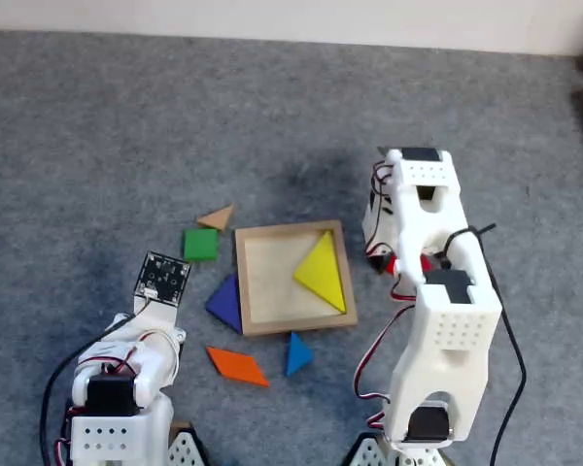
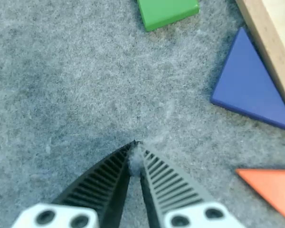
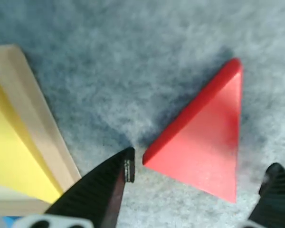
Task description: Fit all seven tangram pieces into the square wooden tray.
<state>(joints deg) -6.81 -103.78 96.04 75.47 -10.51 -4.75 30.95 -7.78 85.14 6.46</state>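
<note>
Smooth red triangle [image 3: 204, 137] inside spread R gripper [image 3: 201, 175]

Right arm [image 1: 445, 311] hides most of the red triangle [image 1: 394, 264]

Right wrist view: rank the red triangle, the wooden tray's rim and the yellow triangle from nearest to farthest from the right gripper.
Measured from the right gripper, which is open:
1. Red triangle: on the carpet, between the gripper's two fingers.
2. Tray rim: just outside one finger.
3. Yellow triangle: inside the tray, past that rim.
</note>
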